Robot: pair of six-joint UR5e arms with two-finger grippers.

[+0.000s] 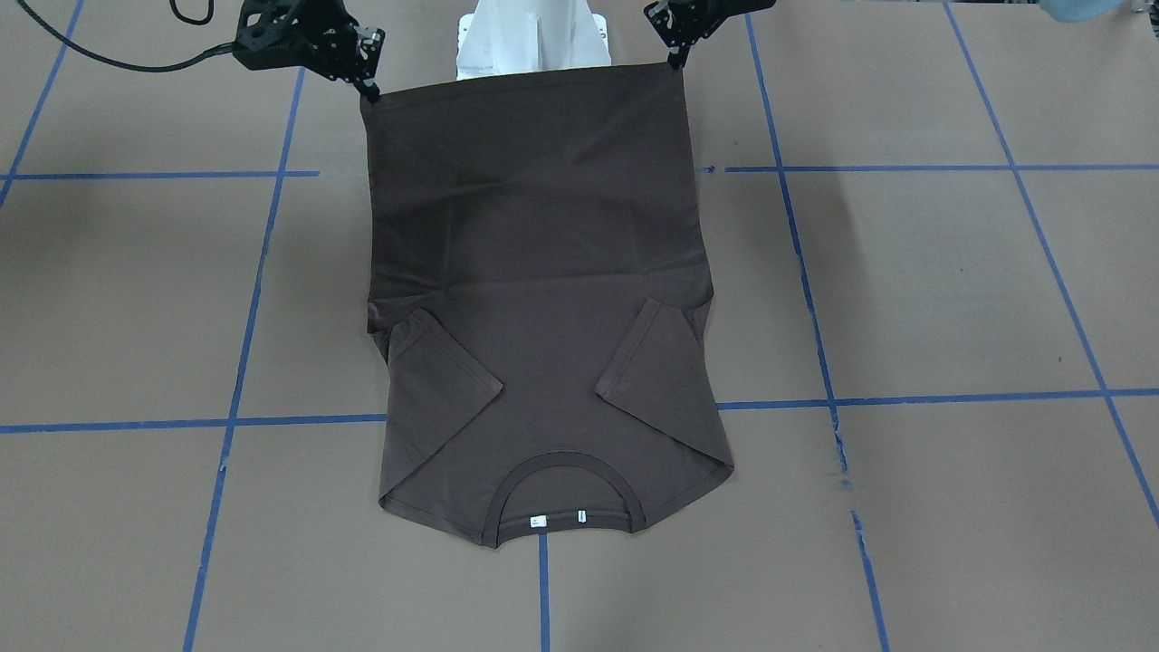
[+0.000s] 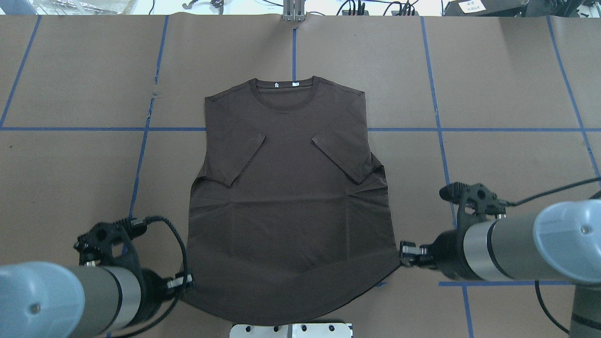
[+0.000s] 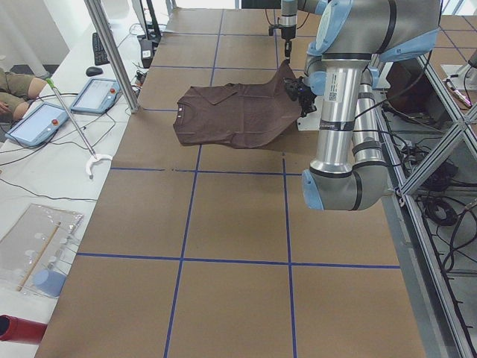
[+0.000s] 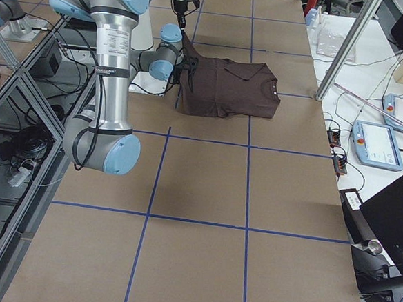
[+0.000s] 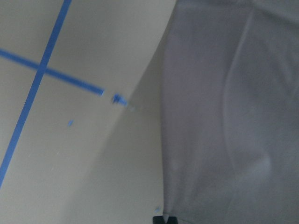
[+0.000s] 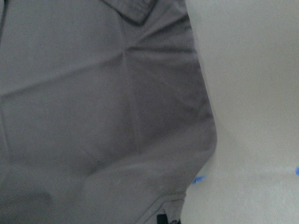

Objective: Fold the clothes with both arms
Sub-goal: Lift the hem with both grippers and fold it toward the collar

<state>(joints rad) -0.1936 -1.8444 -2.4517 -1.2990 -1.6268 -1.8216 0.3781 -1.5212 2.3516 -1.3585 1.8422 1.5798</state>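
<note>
The dark brown T-shirt (image 2: 291,202) is spread on the table with its front up, collar (image 2: 284,87) at the far side and both sleeves folded inward. My left gripper (image 2: 188,280) is shut on the near hem corner on my left, also shown by the front-facing view (image 1: 675,62). My right gripper (image 2: 403,256) is shut on the opposite hem corner (image 1: 369,91). In the side view the hem end of the T-shirt (image 3: 287,89) hangs raised off the table while the collar end rests flat. Both wrist views show mostly cloth (image 5: 233,116) (image 6: 93,116).
The white pedestal (image 2: 291,330) stands just behind the raised hem. Blue tape lines (image 2: 436,117) grid the brown table. Beyond the far edge are a metal post (image 3: 112,52), tablets (image 3: 97,95) and part of a person (image 3: 11,82).
</note>
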